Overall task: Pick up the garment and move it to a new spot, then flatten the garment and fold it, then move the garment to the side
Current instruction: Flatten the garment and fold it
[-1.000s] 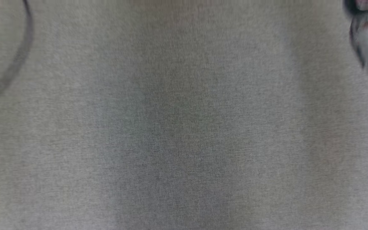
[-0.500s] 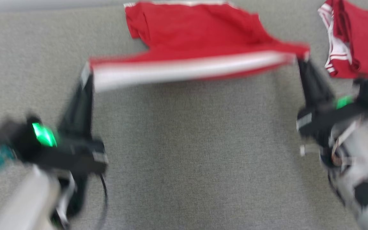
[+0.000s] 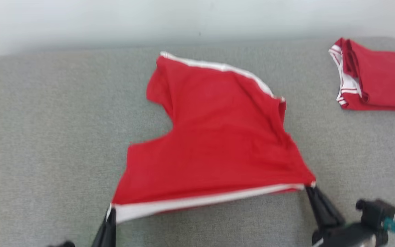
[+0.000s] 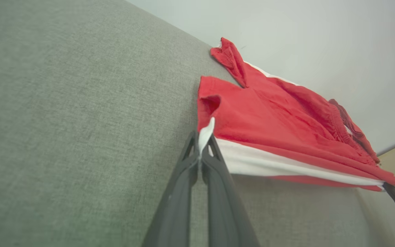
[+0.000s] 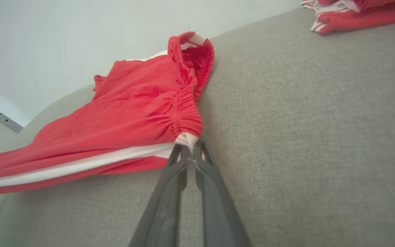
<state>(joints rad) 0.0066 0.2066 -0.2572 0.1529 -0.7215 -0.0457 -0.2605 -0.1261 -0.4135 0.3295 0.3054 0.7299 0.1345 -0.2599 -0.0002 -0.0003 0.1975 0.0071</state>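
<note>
The head camera had swung upward (a second before it saw blurred grey fabric alone), bringing the pale wall [image 3: 197, 20] into view. The red white-striped cloth shorts [image 3: 214, 147], their near edge held up taut half a second earlier, lay drawn out across the grey fabric-covered counter [image 3: 46, 137].

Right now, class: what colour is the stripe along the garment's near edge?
White stripe on red garment; left wrist view.
</note>
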